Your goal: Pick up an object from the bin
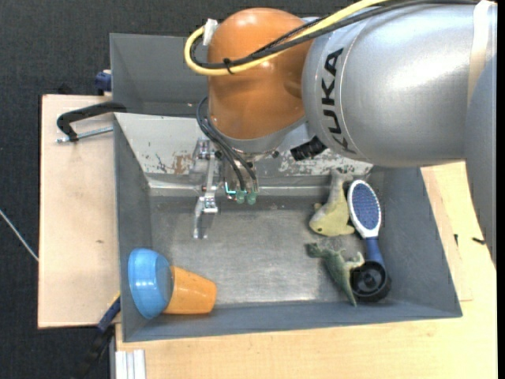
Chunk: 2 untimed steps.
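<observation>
The gripper (207,210) hung low over bare floor near the bin's (130,212) back wall, left of centre; I could not tell whether it was spread or closed. A cup (191,292), orange with a blue end, lay near-left. A brush (365,210) lay right, beside what looked like green toys (331,219).

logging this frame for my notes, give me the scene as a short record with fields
bin: grey metal, middle of floor bare
gripper: over bare floor near the back wall, left of centre, apart from every thing
nearest thing: orange and blue cup, on its side, front left corner
right side: blue brush, pale yellow toy, green toy, heaped together
</observation>
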### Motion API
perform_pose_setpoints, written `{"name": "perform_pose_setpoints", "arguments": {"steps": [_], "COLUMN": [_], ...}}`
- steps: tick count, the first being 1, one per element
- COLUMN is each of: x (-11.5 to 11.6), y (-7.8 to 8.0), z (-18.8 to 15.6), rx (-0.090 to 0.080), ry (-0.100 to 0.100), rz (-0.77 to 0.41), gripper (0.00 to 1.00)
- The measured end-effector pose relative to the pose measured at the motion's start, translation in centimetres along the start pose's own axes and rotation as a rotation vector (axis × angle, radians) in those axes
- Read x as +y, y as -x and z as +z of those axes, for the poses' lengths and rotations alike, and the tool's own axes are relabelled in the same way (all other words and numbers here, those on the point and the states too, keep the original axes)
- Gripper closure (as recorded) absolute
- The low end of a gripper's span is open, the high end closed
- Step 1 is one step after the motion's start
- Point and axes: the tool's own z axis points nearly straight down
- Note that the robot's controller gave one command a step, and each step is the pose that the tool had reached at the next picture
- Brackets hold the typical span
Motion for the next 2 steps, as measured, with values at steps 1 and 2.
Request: {"name": "perform_pose_setpoints", "arguments": {"steps": [1, 2], "x": [0.8, -10.0], "y": [4.5, 3.9], "z": [-5.2, 7.7], "rx": [-0.020, -0.001], "ry": [0.003, -0.003], "rz": [-0.243, -0.222], "gripper": [0.00, 0.00]}}
